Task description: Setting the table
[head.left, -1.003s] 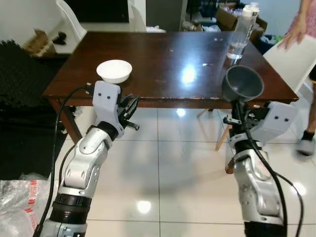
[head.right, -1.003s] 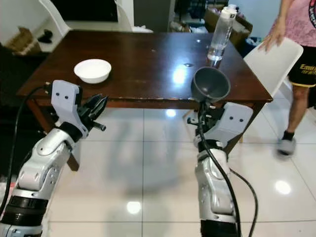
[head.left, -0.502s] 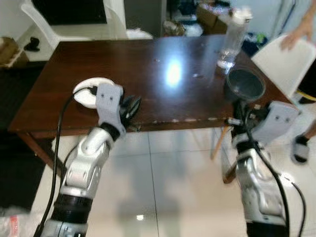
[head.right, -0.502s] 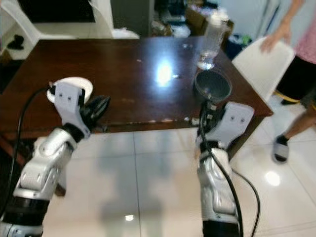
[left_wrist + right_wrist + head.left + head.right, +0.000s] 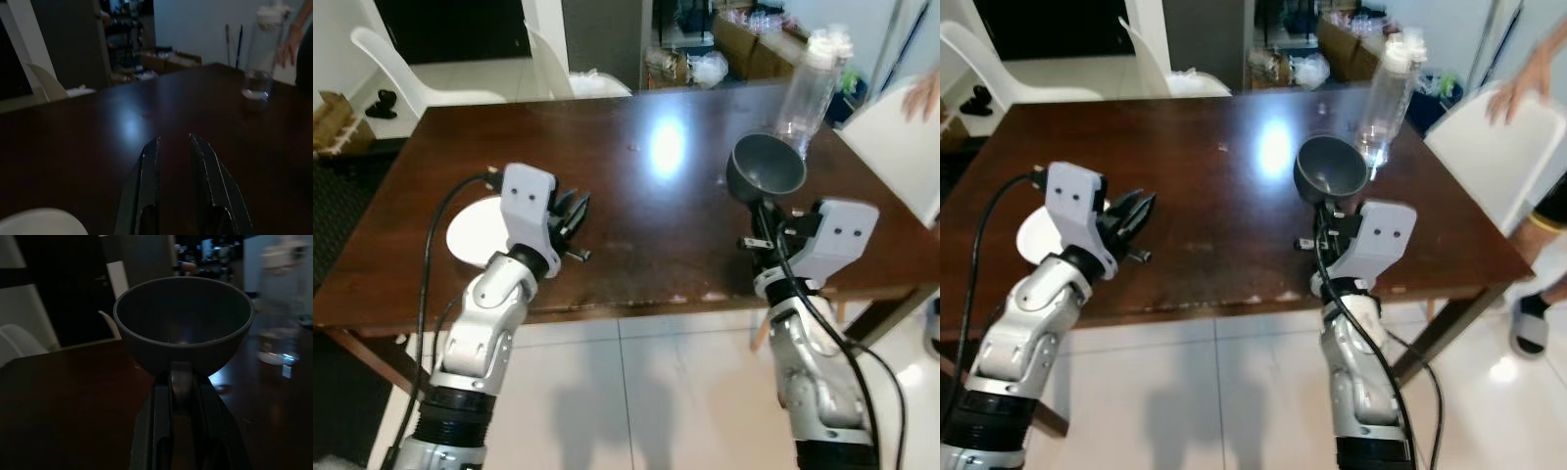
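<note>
The tabletop (image 5: 636,211) spreads under both arms, bare dark wood ahead of the right arm. A bottle (image 5: 811,78) stands toward the far right, just beyond the grey bowl (image 5: 766,169). That bowl is clenched by its handle in the right end effector (image 5: 181,382), upright and raised above the wood, so the open spot lies straight below and slightly ahead. The white bowl (image 5: 478,231) rests near the left edge, just beside the left end effector (image 5: 173,147), whose fingers stand slightly parted on nothing.
</note>
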Motion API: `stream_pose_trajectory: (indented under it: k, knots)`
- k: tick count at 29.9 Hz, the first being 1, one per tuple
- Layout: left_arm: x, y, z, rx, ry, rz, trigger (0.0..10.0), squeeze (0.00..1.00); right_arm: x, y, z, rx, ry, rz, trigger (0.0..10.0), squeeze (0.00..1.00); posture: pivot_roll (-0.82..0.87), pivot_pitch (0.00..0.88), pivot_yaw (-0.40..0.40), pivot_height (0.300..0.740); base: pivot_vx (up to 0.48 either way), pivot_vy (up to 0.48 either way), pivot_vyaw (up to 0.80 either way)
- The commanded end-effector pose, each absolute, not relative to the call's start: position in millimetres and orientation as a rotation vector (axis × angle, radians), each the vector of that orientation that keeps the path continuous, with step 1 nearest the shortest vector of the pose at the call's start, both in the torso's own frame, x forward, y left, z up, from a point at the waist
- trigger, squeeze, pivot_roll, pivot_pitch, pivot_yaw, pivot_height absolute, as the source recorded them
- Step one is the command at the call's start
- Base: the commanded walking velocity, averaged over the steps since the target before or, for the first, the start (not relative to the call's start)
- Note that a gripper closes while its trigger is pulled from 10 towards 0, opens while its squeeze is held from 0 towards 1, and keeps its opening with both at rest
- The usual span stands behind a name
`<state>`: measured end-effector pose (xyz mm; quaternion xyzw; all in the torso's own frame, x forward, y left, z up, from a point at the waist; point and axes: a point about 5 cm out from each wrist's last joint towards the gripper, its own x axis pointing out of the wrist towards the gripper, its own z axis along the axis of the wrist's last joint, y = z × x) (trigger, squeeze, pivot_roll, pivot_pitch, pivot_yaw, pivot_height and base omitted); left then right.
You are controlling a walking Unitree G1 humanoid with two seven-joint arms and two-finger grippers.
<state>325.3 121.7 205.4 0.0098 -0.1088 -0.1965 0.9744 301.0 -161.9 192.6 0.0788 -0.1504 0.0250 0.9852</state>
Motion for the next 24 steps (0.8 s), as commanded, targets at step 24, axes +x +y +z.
stream_pose_trajectory:
  k: [24]
  knots:
    - [296,183,210,0.115,-0.145,-0.46,10.0,0.0,277,-110,155,0.038,-0.066,0.477,10.0,0.0,-0.01,0.025,0.081,0.74,0.104,0.0,0.0]
